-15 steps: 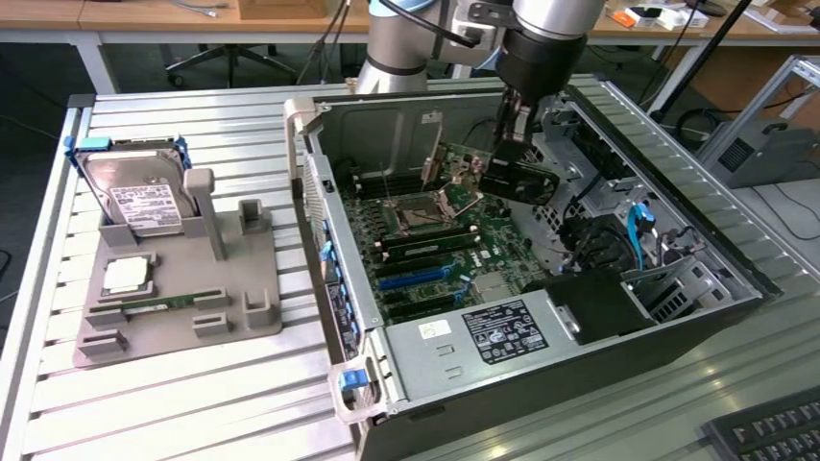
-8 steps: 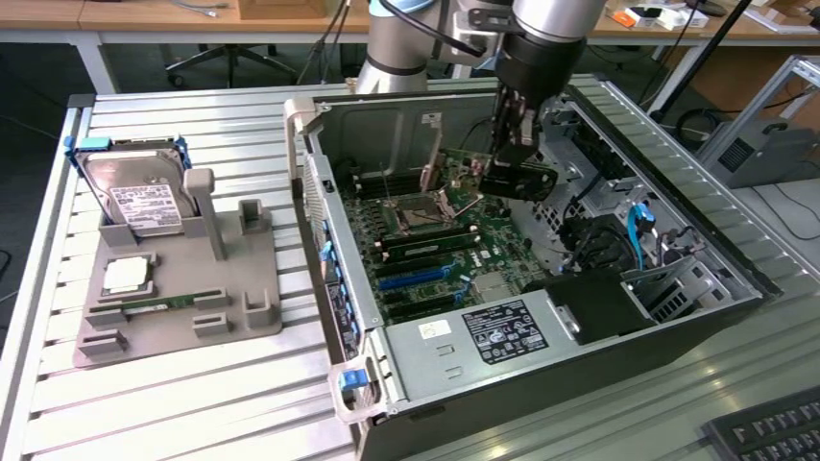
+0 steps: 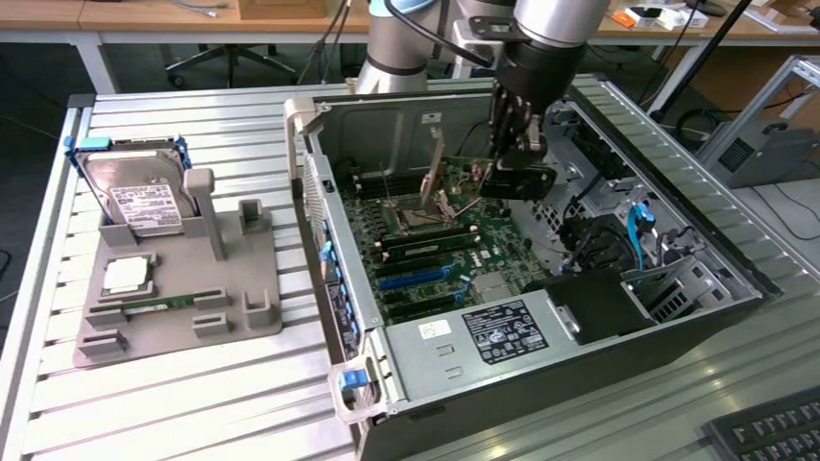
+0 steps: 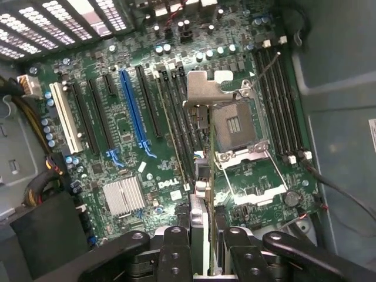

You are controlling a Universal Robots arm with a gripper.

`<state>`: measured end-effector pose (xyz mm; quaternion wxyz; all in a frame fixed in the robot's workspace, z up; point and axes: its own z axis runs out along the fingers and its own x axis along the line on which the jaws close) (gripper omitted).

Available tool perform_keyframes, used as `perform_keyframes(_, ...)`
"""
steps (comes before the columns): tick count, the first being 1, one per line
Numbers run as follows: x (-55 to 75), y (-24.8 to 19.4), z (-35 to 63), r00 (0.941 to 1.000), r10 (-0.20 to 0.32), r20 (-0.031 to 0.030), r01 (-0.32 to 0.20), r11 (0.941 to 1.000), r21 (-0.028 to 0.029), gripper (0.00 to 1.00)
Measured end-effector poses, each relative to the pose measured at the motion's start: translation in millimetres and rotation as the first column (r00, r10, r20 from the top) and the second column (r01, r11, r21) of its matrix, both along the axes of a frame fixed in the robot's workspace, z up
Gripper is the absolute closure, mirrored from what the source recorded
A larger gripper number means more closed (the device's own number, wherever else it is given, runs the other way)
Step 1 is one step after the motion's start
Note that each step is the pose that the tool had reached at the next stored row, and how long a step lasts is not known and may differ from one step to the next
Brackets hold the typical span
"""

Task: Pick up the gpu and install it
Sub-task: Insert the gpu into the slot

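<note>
The gripper [image 3: 497, 176] reaches down into the open computer case [image 3: 384, 125] and is clamped on the gpu [image 3: 462, 178]. It holds the card on edge above the motherboard [image 3: 423, 252], near the open processor socket [image 3: 429, 204]. In the wrist view the gpu [image 4: 198, 207] shows edge-on between the dark fingers [image 4: 175, 249] of the gripper [image 4: 202, 258], clear of the slots. The long blue slot [image 4: 132, 108] is unfilled.

The board [image 4: 135, 135] carries the word "DELL" [image 4: 170, 184] in white. A black label [image 3: 509, 331] on the power supply box and a white one on the hard drive [image 3: 141, 206] are too small to read.

In the exterior view the drive stands in a grey fixture [image 3: 256, 317] on the slatted worktop [image 3: 192, 115], at nine o'clock from the case.
</note>
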<state>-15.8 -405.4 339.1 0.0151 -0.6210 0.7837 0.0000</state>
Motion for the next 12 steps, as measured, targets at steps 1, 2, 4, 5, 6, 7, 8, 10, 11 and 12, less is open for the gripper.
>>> perform_keyframes(1,0.0,0.0,-0.5,0.9999,0.016,0.0,-0.016,0.9999,0.0001,0.73)
perform_keyframes(2,0.0,0.0,-1.1,0.9993,0.037,0.0,-0.037,0.9993,0.0,0.73)
perform_keyframes(4,0.0,0.0,-2.9,0.9955,0.095,0.0,-0.095,0.9955,0.0001,0.73)
perform_keyframes(5,0.0,0.0,-3.5,0.9936,0.113,0.0,-0.113,0.9936,0.0001,0.73)
perform_keyframes(6,0.0,0.0,-4.3,0.991,0.134,0.0001,-0.134,0.991,0.0001,0.73)
perform_keyframes(7,0.0,0.0,-4.8,0.9883,0.153,0.0,-0.153,0.9883,0.0001,0.73)
perform_keyframes(8,0.0,0.0,-5.5,0.984,0.178,0.0,-0.178,0.984,0.0,0.73)
perform_keyframes(10,0.0,0.0,-6.3,0.9743,0.225,-0.0001,-0.225,0.9743,-0.0001,0.73)
perform_keyframes(11,0.1,0.0,-6.3,0.9719,0.235,-0.0001,-0.235,0.9719,-0.0002,0.73)
perform_keyframes(12,0.1,0.0,-6.3,0.9719,0.236,-0.0001,-0.236,0.9719,-0.0001,0.73)
